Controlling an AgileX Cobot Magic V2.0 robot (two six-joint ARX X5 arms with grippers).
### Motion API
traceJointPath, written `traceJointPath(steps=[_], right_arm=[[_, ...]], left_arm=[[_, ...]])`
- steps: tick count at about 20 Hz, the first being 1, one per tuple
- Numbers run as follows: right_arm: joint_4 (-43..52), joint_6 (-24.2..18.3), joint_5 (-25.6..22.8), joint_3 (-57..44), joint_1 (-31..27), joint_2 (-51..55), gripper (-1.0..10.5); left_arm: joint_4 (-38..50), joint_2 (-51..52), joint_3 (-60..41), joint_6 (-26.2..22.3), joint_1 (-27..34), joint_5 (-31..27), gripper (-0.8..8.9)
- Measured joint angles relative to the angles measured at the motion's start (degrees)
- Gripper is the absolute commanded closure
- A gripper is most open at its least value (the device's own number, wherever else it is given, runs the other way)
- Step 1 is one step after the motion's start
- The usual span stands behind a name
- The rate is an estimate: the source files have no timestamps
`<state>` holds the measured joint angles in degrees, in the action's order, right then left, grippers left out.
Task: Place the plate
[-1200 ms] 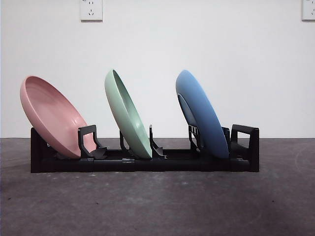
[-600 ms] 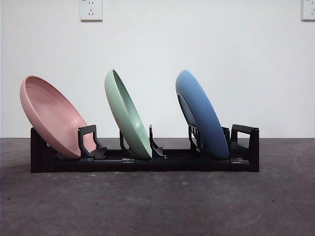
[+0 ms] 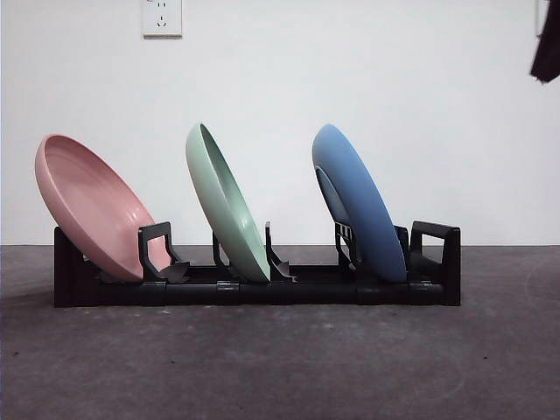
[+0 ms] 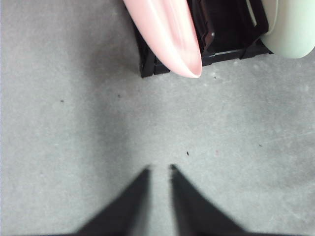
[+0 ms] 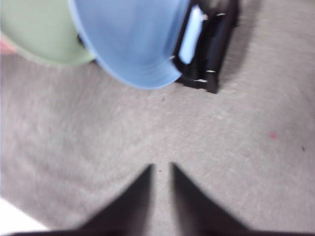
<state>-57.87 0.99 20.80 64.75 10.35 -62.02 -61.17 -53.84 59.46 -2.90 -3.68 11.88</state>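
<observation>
Three plates lean in a black rack point(image 3: 262, 293): a pink plate point(image 3: 92, 206) at the left end, a green plate point(image 3: 226, 206) in the middle and a blue plate point(image 3: 359, 201) toward the right end. My left gripper point(image 4: 160, 168) hovers over bare table just off the rack's pink-plate point(image 4: 165, 34) end, shut and holding nothing. Over the table near the blue plate point(image 5: 133, 39) hangs my right gripper point(image 5: 161, 166), also shut and empty; its view is blurred. A black arm tip point(image 3: 547, 44) shows at the front view's top right corner.
The grey table point(image 3: 280, 367) stretches in front of the rack. Behind it is a white wall with a socket point(image 3: 162, 17). The rack's slot between the green and blue plates holds nothing.
A black arm tip has come into the front view's top right corner. The plates and the rack have not moved.
</observation>
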Motion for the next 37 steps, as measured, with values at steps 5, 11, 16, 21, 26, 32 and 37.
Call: traceJointPath(steps=[5,11,16,21,26,32,37], right_arm=[[0.9,-0.3,0.0,0.0,1.0,0.0,5.5],[2.0,8.9,2.3,5.6,2.9,-3.4,5.6],[1.5,14.1,12.1,20.2,3.7,-17.2,5.9],[3.1,14.3,12.0,30.9,6.2,-29.4,6.1],[7.8,14.2,10.4,33.9,8.7,-38.0,6.2],[7.8,13.8,10.3,33.9,10.0,-42.1,7.3],[8.2,12.8,10.3,33.9,11.3,-42.1,8.5]], left_arm=[[0.6,0.0,0.1,-0.4,0.0,0.0,4.67],[2.2,0.2,0.1,-0.4,0.0,0.0,4.69],[2.5,0.3,0.1,-0.4,0.0,0.0,4.69],[2.6,0.3,0.1,-0.4,0.0,0.0,4.69],[3.1,0.3,0.1,-0.4,0.0,0.0,4.69],[3.1,0.3,0.1,-0.4,0.0,0.0,4.69],[3.1,0.3,0.1,-0.4,0.0,0.0,4.69]])
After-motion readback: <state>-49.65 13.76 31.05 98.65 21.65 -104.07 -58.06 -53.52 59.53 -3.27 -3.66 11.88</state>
